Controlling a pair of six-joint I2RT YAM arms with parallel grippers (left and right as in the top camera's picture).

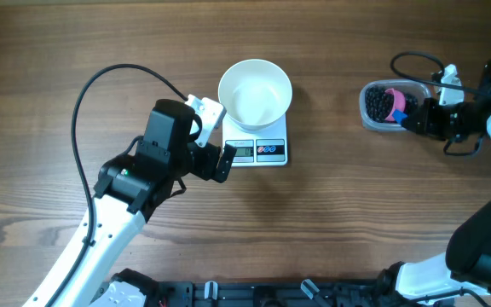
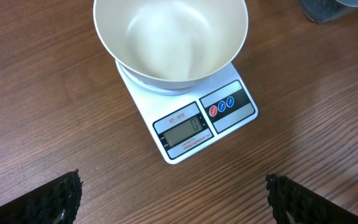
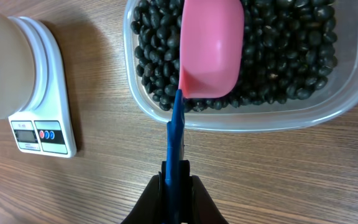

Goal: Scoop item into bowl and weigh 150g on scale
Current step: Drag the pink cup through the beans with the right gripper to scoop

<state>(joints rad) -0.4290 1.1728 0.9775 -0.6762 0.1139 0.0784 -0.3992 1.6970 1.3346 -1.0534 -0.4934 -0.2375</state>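
Note:
The white bowl (image 1: 255, 92) (image 2: 169, 40) stands empty on the white scale (image 1: 258, 151) (image 2: 194, 127). Just left of the scale my left gripper (image 1: 216, 136) (image 2: 173, 182) hangs open, only bare wood between its fingers. At the far right, black pellets (image 1: 375, 104) (image 3: 278, 56) fill a clear tub (image 1: 366, 119) (image 3: 260, 121). My right gripper (image 1: 407, 119) (image 3: 178, 180) is shut on the blue handle (image 3: 176, 130) of a pink scoop (image 1: 395, 102) (image 3: 211, 50). The scoop's head lies over the pellets inside the tub, with none showing on its pink face.
The tub sits about two hands' width right of the scale, with bare wooden table between them. A black cable (image 1: 101, 85) loops over the table behind the left arm. The right arm's cable (image 1: 412, 60) curls behind the tub.

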